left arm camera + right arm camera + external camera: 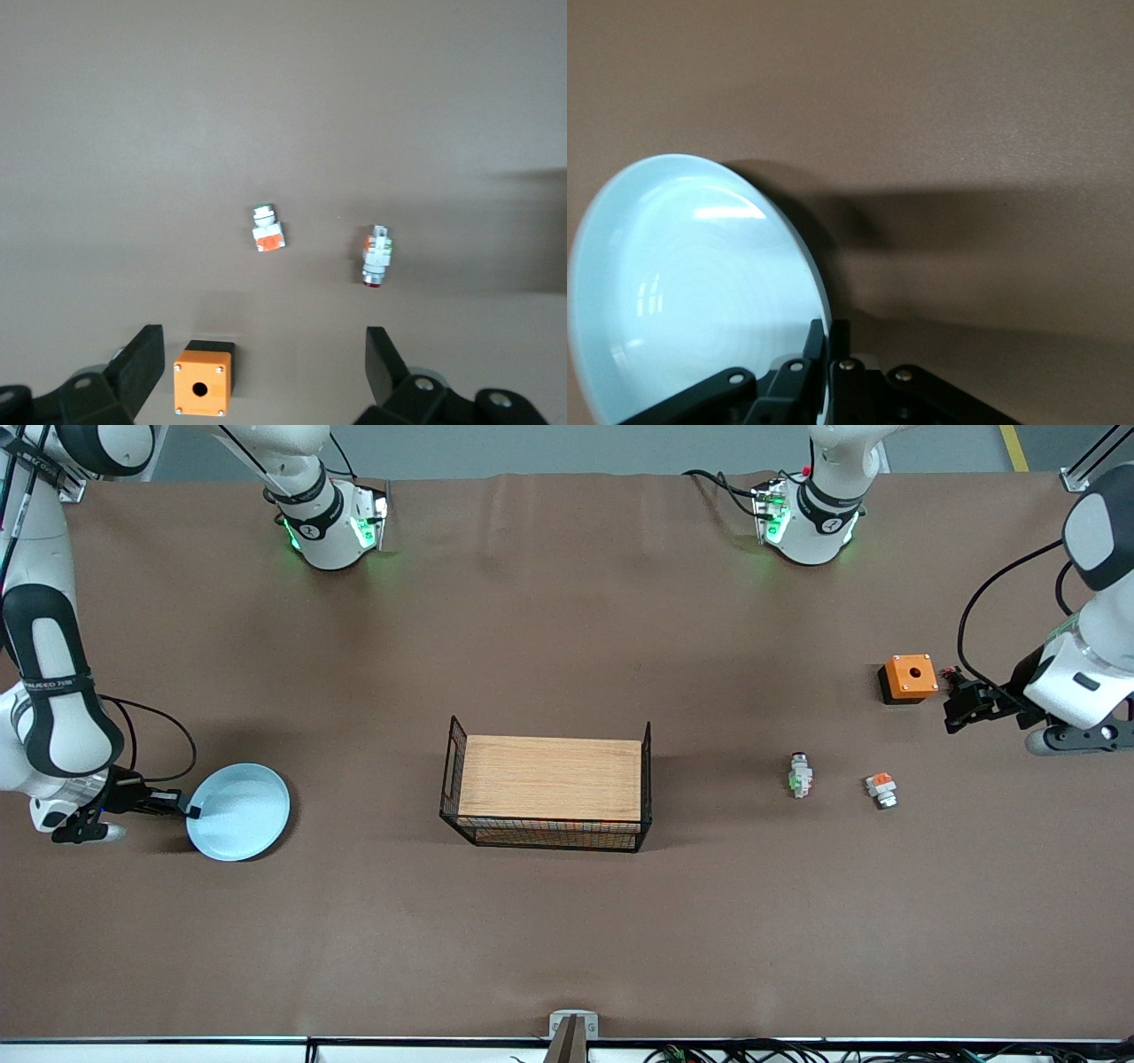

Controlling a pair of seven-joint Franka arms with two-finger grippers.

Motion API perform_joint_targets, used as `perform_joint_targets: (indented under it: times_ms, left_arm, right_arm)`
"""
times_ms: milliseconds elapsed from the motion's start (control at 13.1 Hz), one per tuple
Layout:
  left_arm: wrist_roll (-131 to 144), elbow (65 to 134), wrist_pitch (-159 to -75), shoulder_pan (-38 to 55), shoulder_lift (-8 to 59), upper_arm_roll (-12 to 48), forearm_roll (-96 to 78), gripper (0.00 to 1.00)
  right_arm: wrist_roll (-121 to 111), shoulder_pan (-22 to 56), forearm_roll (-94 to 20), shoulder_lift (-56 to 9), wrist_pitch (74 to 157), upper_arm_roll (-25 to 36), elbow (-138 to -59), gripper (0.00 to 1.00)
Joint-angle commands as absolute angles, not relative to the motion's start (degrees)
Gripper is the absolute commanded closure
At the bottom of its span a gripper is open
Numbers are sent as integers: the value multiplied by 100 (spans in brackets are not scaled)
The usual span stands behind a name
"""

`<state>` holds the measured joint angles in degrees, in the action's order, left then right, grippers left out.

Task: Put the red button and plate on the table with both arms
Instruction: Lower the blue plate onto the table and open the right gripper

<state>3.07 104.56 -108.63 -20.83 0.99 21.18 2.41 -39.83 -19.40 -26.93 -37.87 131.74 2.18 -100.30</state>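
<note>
The red button [801, 773] already lies on the table [567, 921], a tiny white blocky part with a grey metal cylinder at one end and a green mark on its body, resting on its side toward the left arm's end of the tabletop, between the wire rack [549, 784] and a similar white piece with an orange-red mark [881, 789]. The left gripper [961, 704] hangs with its fingers spread wide and nothing between them, close to the table edge at the left arm's end, just beside the orange box with a hole [909, 678]; in the left wrist view both small parts lie well apart from its fingertips [142, 354], so this half of the job looks done and that arm is still drawing back. The step in hand is the plate [237, 811]: a round, pale-blue, shallow dish with a raised rim and a glossy inside, sitting near the table edge at the right arm's end. The right gripper [184, 810] is pinched tight on the rim, as the right wrist view shows with the fingers [815, 354] closed over the edge of the plate. Whether the plate rests flat or is tilted slightly up on the gripped side is hard to tell. The next move probably calls for settling it flat, then opening the fingers and drawing away along the table without dragging the rim.
</note>
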Motion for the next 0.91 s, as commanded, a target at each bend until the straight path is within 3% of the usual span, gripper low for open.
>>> perform_joint_targets:
  times_ms: [0, 305, 533, 838]
  left_arm:
    - [299, 10442, -10688, -2109, -219, 2127, 62, 0]
    - [281, 10292, -10389, -1917, -299, 1917, 53, 0]
    - [264, 10292, -10345, -1181, -316, 1093, 61, 0]
    - [272, 10292, -10345, -2, -395, -112, 53, 0]
  right_arm:
    - [-4104, -1978, -2795, -3858, 13122, 123, -9800, 1]
    - [-3999, -1732, -2751, -3605, 13070, 132, -9826, 0]
    - [-3562, -1530, -2524, -3139, 12834, 158, -9905, 0]
    - [-1492, -1197, -1077, -2104, 11570, 149, -9888, 0]
